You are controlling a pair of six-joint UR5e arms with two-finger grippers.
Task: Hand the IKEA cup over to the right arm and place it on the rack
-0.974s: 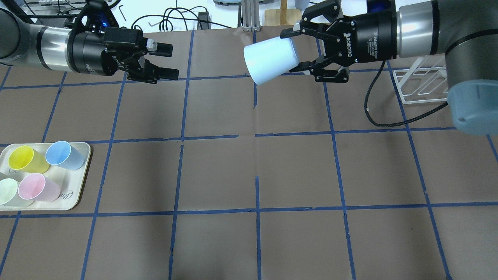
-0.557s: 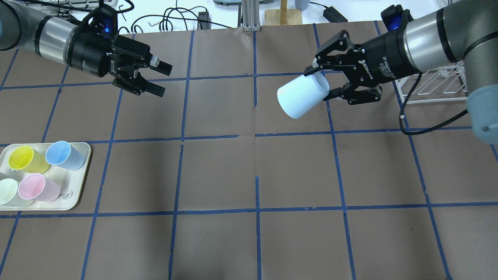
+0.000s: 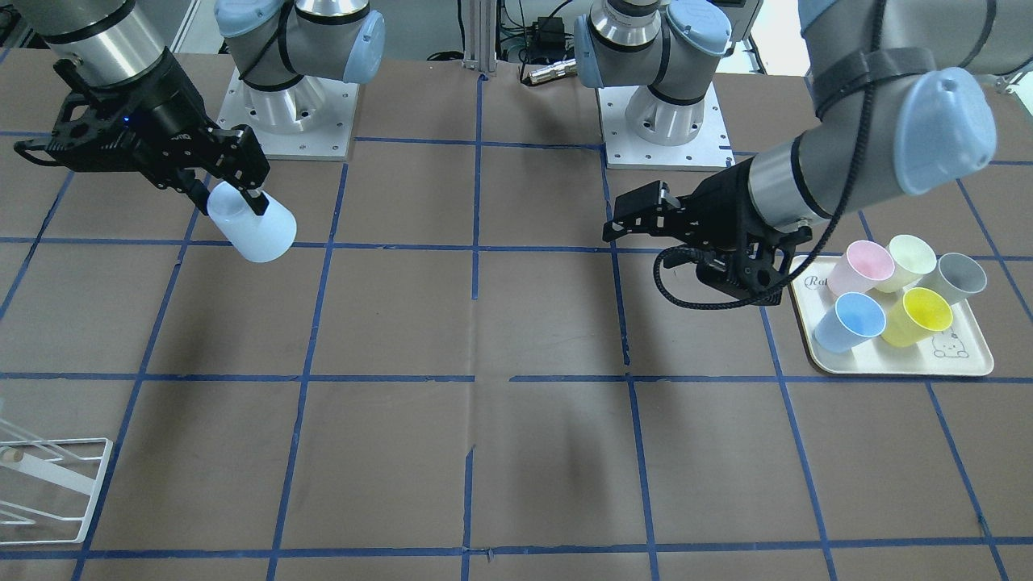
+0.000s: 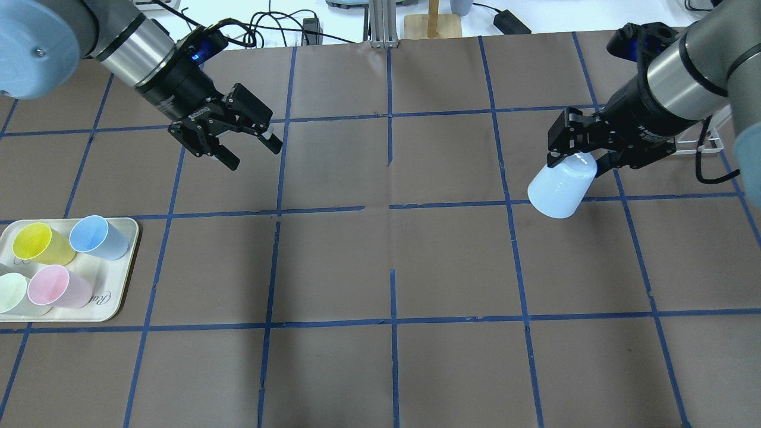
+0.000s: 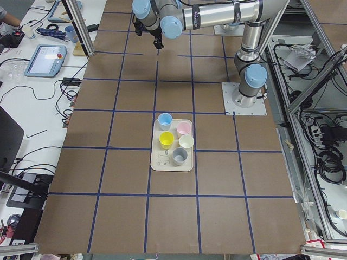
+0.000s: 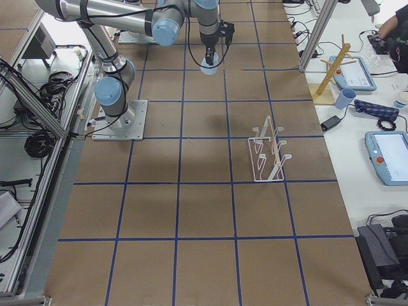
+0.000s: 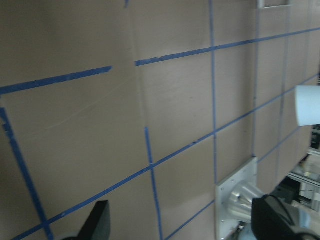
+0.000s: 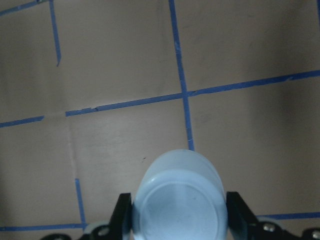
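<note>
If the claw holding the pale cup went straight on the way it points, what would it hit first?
Probably the brown table, near a blue tape crossing. The right claw tilts downward, and its IKEA cup sticks out ahead, so that would touch first.

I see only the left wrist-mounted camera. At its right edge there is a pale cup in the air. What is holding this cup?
Observer: The right gripper is shut on that pale blue plastic tumbler and holds it tilted in the air.
Operator: Thank you. My view does not show the rack. Is there any cup on it?
Observer: No. In the exterior right view, the white wire rack with wood-tipped pegs has no cup on any peg.
</note>
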